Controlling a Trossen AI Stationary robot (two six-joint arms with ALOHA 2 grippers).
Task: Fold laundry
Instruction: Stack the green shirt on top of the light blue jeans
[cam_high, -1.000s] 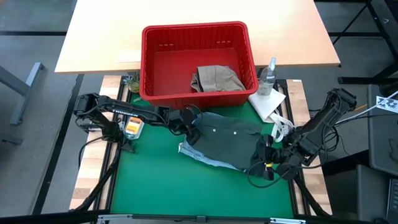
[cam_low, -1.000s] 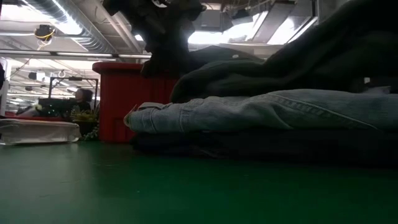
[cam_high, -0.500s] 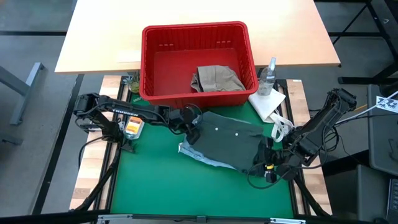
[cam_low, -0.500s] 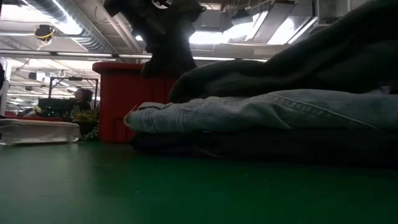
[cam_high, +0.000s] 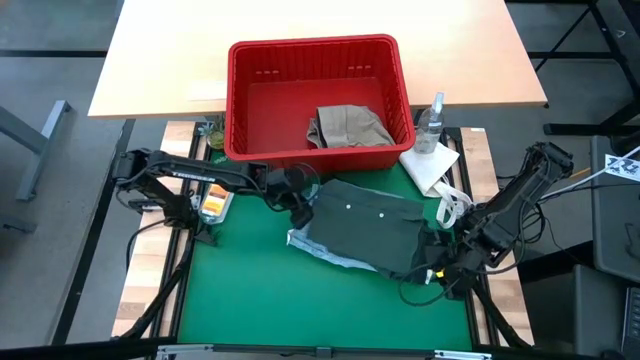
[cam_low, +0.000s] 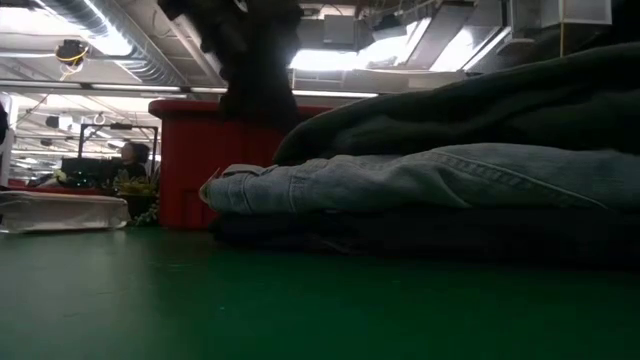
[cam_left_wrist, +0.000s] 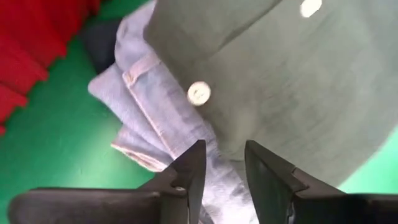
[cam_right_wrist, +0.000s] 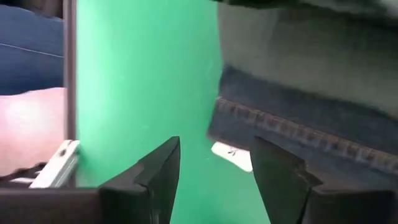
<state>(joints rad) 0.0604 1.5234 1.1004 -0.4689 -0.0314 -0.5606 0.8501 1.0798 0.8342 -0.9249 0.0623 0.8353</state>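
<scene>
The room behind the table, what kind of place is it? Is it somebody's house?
Probably not a house. It looks like a big lab or workshop: bare ceiling pipes and strip lights overhead, a person at a desk far back, and robot arms over a green mat.

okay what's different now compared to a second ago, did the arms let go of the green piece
Yes. Both grippers opened and backed off the dark olive green piece: the left gripper drew away toward its own side, the right gripper pulled off the near right corner. The green piece now lies flat on the light blue denim. The red basket and the beige khaki piece stayed put.
</scene>
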